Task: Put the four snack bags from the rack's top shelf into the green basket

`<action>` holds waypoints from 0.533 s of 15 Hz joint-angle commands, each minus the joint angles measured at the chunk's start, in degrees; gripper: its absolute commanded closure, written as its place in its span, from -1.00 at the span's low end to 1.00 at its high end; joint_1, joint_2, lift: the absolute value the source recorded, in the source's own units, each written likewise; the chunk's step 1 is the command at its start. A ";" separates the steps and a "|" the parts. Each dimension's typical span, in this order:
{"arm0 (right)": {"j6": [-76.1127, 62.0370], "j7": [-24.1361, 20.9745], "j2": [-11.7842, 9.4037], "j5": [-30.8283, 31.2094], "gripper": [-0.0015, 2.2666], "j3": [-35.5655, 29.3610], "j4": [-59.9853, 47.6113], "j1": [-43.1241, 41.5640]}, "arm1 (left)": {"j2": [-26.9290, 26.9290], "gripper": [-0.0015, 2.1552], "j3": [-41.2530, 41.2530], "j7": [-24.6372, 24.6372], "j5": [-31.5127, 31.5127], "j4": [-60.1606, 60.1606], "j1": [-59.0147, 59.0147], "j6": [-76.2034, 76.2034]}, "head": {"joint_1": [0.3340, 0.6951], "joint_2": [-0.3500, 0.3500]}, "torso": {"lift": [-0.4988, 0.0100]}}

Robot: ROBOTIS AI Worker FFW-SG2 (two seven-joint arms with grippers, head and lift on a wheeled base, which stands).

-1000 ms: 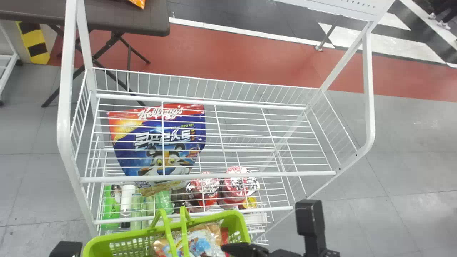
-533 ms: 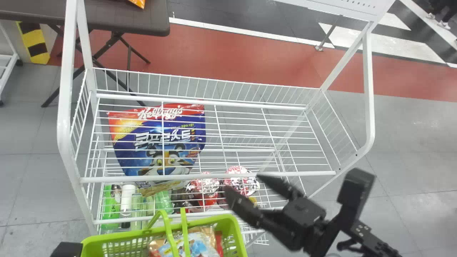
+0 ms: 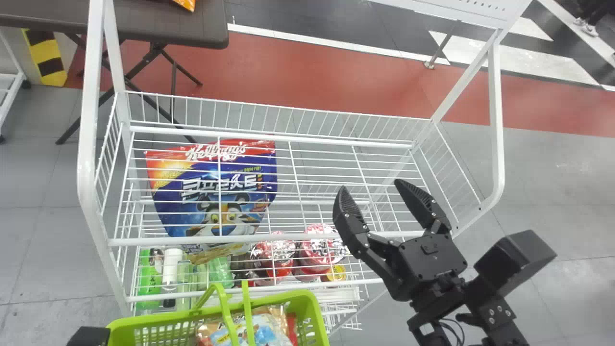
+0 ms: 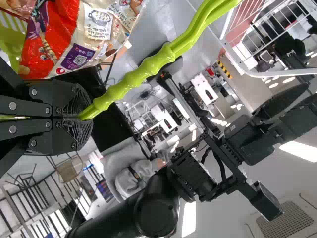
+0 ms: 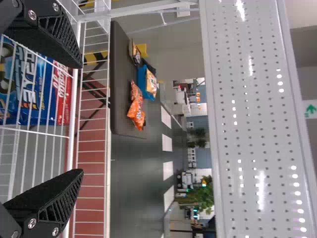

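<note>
In head view, the green basket [image 3: 166,318] is just before the rack [image 3: 283,238], snack bags [image 3: 264,334] inside; the right gripper [image 3: 370,186] is above the rack, fingers apart.

In left wrist view, the left gripper [image 4: 85,117] clamps the basket's handle [image 4: 148,69]. The bags seem light, soft, slippery; better pinch a sealed edge.

In right wrist view, a blue bag [image 5: 29,94] lies under the rack's upper wires.

left of the right jaws, a blue cereal bag [image 3: 170,207] lies beneath wire mesh. lower down and nearer them sit red-topped packages [image 3: 318,247], with a green bottle [image 3: 149,276] farther left. well beyond the jaws, a dark desk [image 5: 119,79] carries orange bags [image 5: 136,111] and a blue-and-yellow pack [image 5: 149,82].
</note>
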 commanded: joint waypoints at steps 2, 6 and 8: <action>-1.30 0.15 0.39 0.07 -0.94 -0.39 0.36 0.18 | 0.00 0.46 0.07 -0.17 0.05 0.04 -0.05 -0.05 | 1.00 -1.00 | 0.96; -1.30 0.15 0.39 -0.11 -0.94 -0.57 0.01 0.26 | 0.00 0.46 0.07 -0.35 0.32 -0.05 0.04 -0.22 | 1.00 -1.00 | 0.96; -1.48 0.15 0.30 -0.11 -0.94 -0.57 0.10 0.26 | 0.00 0.46 0.16 -0.44 0.32 -0.13 0.22 -0.22 | 1.00 -1.00 | 0.96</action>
